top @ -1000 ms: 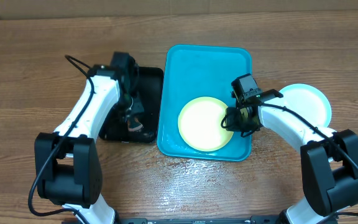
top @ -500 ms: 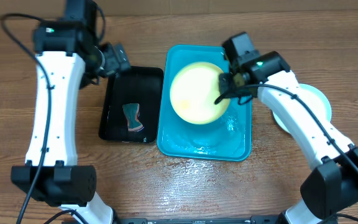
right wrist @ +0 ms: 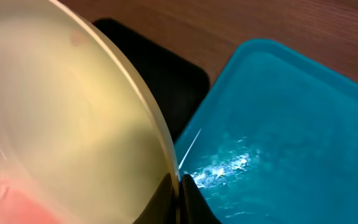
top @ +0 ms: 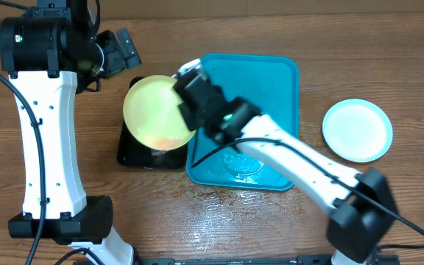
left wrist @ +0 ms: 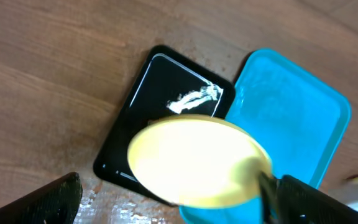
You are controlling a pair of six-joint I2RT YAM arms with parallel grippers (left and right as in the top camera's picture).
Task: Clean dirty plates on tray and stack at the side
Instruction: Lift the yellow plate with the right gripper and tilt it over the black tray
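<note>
The right tool (top: 187,103) is pinching the pale yellow plate (top: 152,114) by its right rim and holding it tilted above the black tray (top: 132,156), just left of the turquoise tray (top: 271,73), while the left tool (top: 116,50) is hanging spread wide at the far left, holding nothing. With only an edge grip, the plate is risking twisting loose and dropping onto the black tray.
</note>
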